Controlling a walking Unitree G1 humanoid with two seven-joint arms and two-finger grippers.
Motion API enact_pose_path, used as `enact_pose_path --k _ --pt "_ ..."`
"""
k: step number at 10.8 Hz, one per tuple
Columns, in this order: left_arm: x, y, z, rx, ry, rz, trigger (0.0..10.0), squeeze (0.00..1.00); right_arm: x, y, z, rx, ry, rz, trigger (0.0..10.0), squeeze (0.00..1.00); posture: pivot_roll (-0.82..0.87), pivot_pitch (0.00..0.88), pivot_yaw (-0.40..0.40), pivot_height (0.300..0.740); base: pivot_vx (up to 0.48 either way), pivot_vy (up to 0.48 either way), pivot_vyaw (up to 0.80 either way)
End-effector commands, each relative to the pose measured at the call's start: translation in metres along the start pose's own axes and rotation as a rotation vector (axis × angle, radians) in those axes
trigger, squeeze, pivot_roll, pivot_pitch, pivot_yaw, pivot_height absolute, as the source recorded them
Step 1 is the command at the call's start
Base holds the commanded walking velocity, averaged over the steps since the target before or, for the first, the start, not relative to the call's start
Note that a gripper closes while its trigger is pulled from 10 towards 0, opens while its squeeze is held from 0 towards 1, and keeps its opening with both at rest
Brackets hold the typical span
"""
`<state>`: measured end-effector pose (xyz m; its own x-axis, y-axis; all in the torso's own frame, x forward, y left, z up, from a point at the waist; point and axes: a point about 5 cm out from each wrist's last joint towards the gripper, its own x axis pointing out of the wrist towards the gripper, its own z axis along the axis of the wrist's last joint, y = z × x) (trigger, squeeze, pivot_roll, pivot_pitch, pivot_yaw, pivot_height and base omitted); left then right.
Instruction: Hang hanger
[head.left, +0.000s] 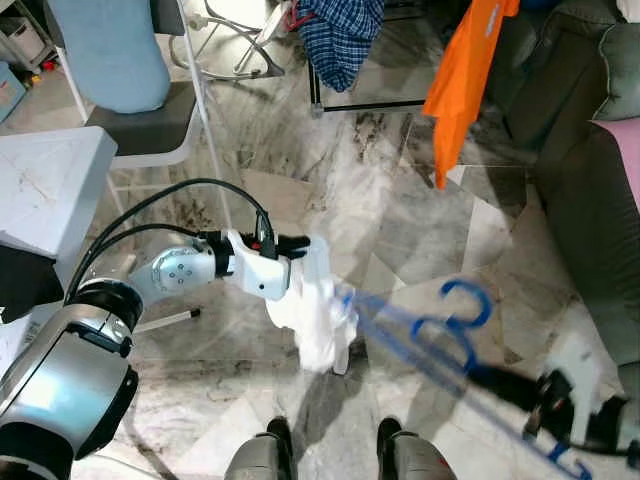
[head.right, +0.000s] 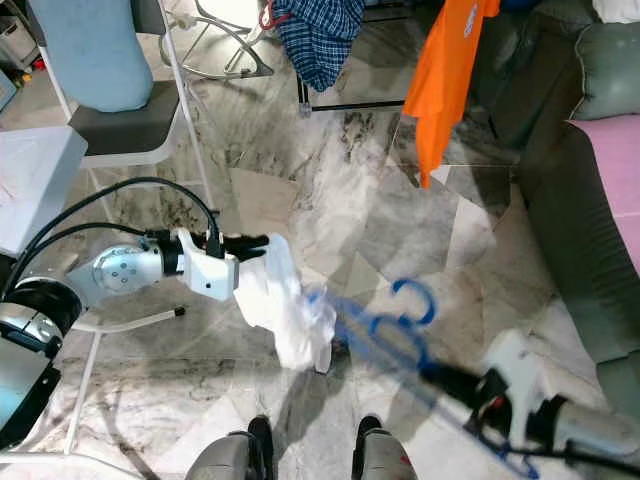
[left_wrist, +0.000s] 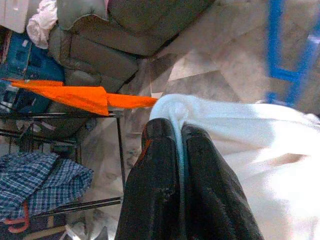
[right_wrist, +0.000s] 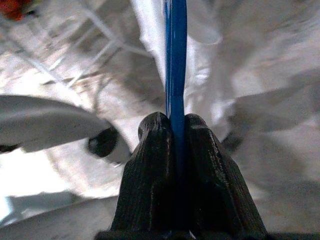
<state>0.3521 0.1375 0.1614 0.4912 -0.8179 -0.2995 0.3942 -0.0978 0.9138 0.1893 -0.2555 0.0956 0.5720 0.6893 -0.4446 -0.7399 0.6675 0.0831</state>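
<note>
Black feet (head.left: 335, 440) stand on the marble floor (head.left: 400, 200); just above them hangs a white garment (head.left: 318, 305), with a thin blue hanger (head.left: 440, 335) beside it — its hook curling upward. Left gripper (left_wrist: 181, 131) jaws are clamped on the garment's bunched edge; right gripper (right_wrist: 172, 120) jaws are closed tight on the hanger's bar.

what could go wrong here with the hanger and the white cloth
The left gripper pinches only a thin fold of the white cloth, so it could slip free. The right gripper grips the blue hanger by its narrow edge, so the hanger may twist. The orange garment already hangs on the rack ahead and could snag the hook.
</note>
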Motion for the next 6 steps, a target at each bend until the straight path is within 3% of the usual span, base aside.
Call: enact_pose_path --k 1,4,6 --pt "-0.007 0.001 -0.004 0.015 0.013 -0.009 10.0 0.0 0.002 0.01 -0.004 0.016 0.019 0.071 10.0 0.0 -0.21 0.3 0.127 0.74 0.0 0.0 0.0" --pt "-0.006 -0.006 0.0 0.014 -0.024 -0.024 10.0 0.0 -0.002 0.004 -0.005 -0.016 0.061 0.06 10.0 0.0 -0.21 0.305 0.131 0.74 0.0 0.0 0.0" --pt "-0.01 -0.016 -0.003 -0.004 -0.008 -0.051 10.0 0.0 -0.019 -0.007 -0.004 -0.046 0.09 -0.003 10.0 0.0 -0.21 0.305 0.133 0.74 0.0 0.0 0.0"
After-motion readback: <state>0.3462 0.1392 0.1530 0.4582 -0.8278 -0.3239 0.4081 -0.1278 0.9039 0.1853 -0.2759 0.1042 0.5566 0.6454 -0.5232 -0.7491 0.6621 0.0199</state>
